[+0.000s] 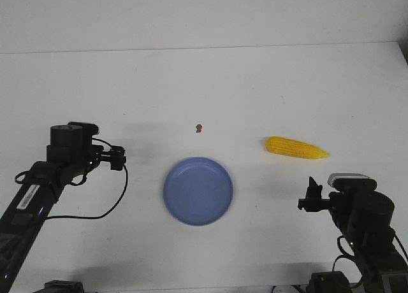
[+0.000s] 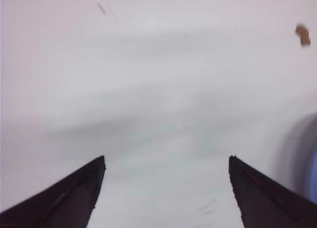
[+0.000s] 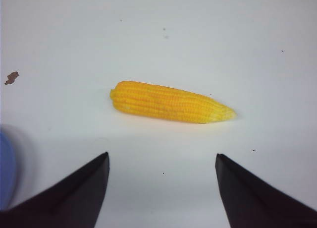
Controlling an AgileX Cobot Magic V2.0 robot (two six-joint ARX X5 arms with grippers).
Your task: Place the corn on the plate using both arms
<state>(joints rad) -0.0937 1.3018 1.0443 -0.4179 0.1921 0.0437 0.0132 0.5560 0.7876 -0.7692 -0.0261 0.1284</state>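
Near edge of the white surface (image 1: 255,83), both arms low at the near corners. Right claw (image 1: 310,196) sits toward the near right corner, tips off the surface, pointing away from the near edge. Right wrist view: its two dark fingers (image 3: 79,188) spread wide, nothing between them, the corn ahead of the gap and untouched.

Left claw (image 1: 117,158) toward the near left side, aimed away from the near edge. Left wrist view: fingers (image 2: 74,193) likewise spread wide, bare surface between them, a blurred sliver of the blue plate at the frame's edge.

Plate (image 1: 197,191): round, periwinkle blue, raised rim, lying flat near the middle of the near half, between the two claws. Nothing on it.

Corn (image 1: 296,148): bright yellow cob lying flat on the surface, right of the plate and a little farther from the near edge, well apart from the rim. Blunt end toward the plate, tapered tip toward the right edge. Just beyond the right claw.

Brown speck (image 1: 199,127): small, beyond the plate toward the far edge, roughly centred.

Far half of the surface runs plain white to its far edge.
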